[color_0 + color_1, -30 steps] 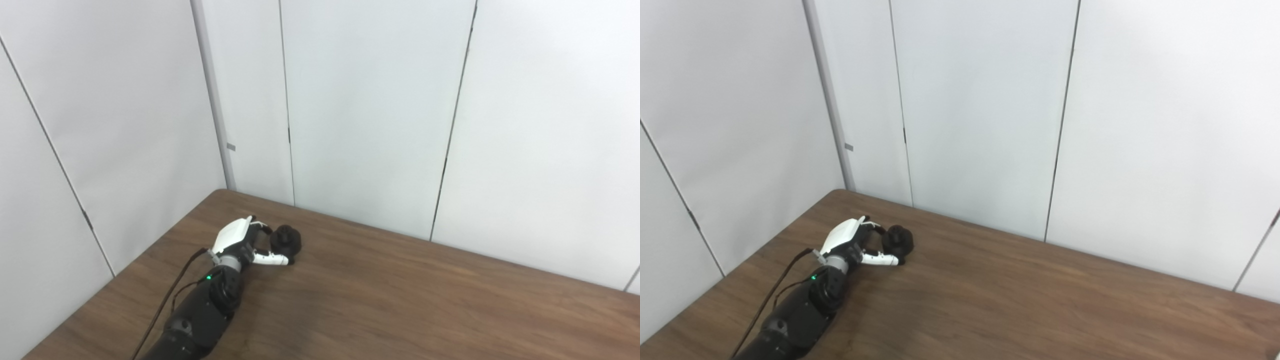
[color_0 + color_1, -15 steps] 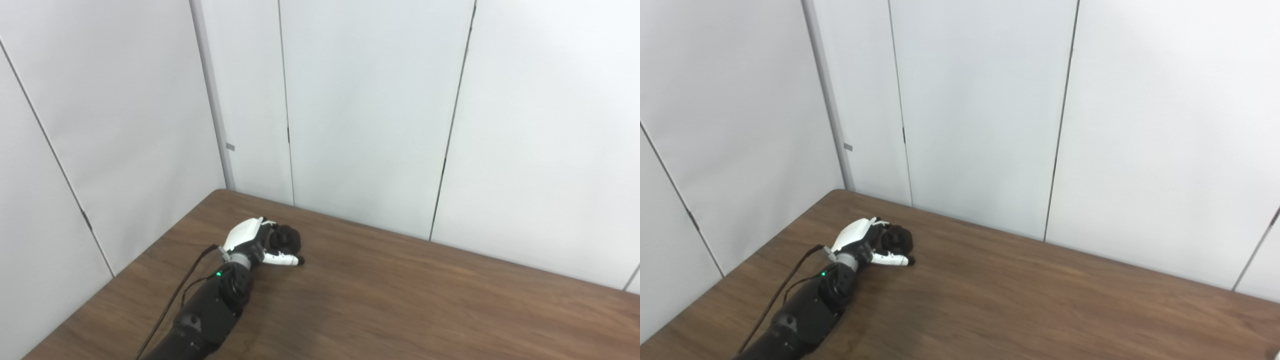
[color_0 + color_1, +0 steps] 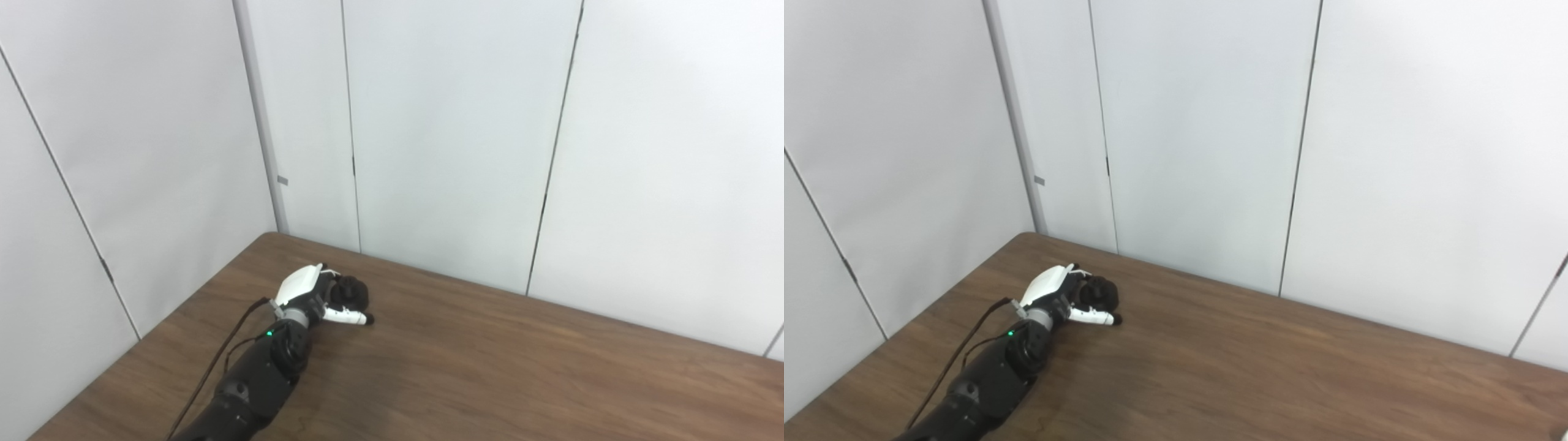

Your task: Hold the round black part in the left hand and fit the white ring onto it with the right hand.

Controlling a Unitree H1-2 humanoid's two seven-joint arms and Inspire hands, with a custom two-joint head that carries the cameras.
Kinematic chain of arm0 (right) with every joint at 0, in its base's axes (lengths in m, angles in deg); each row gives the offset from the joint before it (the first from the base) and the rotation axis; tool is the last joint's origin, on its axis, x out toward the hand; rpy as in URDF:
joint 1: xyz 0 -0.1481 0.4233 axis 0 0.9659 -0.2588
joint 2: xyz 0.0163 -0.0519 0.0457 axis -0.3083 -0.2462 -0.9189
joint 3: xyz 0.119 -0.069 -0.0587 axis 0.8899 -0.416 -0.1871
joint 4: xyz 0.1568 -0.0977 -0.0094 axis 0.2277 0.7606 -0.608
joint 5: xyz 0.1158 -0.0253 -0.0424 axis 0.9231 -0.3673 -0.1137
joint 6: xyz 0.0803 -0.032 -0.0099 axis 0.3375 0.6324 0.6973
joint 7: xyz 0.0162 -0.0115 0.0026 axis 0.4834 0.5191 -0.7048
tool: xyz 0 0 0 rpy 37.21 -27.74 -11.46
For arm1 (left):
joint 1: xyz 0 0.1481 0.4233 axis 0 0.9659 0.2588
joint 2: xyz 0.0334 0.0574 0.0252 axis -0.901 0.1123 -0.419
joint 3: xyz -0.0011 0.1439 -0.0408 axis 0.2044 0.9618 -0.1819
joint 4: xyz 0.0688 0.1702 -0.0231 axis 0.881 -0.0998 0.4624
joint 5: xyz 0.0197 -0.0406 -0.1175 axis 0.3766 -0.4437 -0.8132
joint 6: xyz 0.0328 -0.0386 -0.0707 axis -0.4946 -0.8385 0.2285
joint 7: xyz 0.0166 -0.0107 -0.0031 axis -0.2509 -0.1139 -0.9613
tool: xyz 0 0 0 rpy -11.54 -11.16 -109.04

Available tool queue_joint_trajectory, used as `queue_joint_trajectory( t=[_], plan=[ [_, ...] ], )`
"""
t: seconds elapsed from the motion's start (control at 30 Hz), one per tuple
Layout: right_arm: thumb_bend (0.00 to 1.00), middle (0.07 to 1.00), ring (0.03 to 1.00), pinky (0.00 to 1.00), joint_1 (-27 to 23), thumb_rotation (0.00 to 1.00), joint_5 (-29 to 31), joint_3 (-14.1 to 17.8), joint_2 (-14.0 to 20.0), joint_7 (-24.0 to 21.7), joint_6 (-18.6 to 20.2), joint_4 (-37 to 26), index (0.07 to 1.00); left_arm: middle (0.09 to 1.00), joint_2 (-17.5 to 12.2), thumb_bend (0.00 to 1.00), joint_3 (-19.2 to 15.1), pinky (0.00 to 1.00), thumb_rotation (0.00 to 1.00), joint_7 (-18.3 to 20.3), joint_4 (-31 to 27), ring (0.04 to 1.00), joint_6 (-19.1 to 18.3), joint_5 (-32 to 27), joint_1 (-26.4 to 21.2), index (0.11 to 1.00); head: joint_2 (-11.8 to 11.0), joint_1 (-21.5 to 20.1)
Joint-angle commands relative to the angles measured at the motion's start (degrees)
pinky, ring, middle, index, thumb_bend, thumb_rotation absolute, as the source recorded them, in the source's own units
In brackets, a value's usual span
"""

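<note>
The round black part rests on the brown table near its far left corner. My left hand, white-backed with black fingers, is wrapped around the part, fingers over its far side and thumb along its near side. In the right eye view the same left hand closes on the black part. No white ring shows in either view. My right hand and arm are out of view.
White wall panels rise right behind the table's far edge and along its left side, close to the left hand. A black cable runs along the left forearm. The wooden tabletop stretches away to the right.
My left hand slid forward to the black part and its fingers closed around it; in the last half second the grip only tightened slightly.
</note>
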Motion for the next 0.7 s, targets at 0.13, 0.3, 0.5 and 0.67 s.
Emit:
queue_joint_trajectory(
  t=[0.13, 0.3, 0.5, 0.67],
  plan=[
    [0.81, 1.000, 1.000, 1.00, 1.6, 0.77, -0.7, 0.4, 1.4, -1.1, 5.4, 1.2, 1.000, 1.000, 0.0, 1.00, 1.2, 1.00, 0.19, 3.3, -1.2, 1.000, -1.2, -0.7, 2.1, 0.725, 0.1, 0.1],
    [0.82, 1.000, 1.000, 1.00, 1.6, 0.76, -0.8, 0.5, 1.5, -1.2, 5.4, 1.1, 1.000, 1.000, -0.5, 0.94, 1.5, 1.00, 0.09, 1.3, -1.0, 1.000, 0.2, 0.5, 3.0, 0.661, 0.4, 0.0],
    [0.83, 1.000, 1.000, 1.00, 1.7, 0.75, -0.4, 0.5, 1.5, -1.4, 5.0, 1.2, 1.000, 0.960, -1.1, 0.56, 3.1, 1.00, 0.05, -2.2, 0.6, 1.000, 2.2, 2.6, 3.3, 0.498, 0.5, 0.0],
    [0.82, 1.000, 1.000, 1.00, 1.8, 0.75, -0.6, 0.6, 1.4, -1.4, 5.6, 0.6, 1.000, 0.908, -1.1, 0.52, 3.5, 1.00, 0.05, -3.5, 2.4, 1.000, 3.5, 2.8, 3.2, 0.479, 0.5, -0.1]
  ],
)
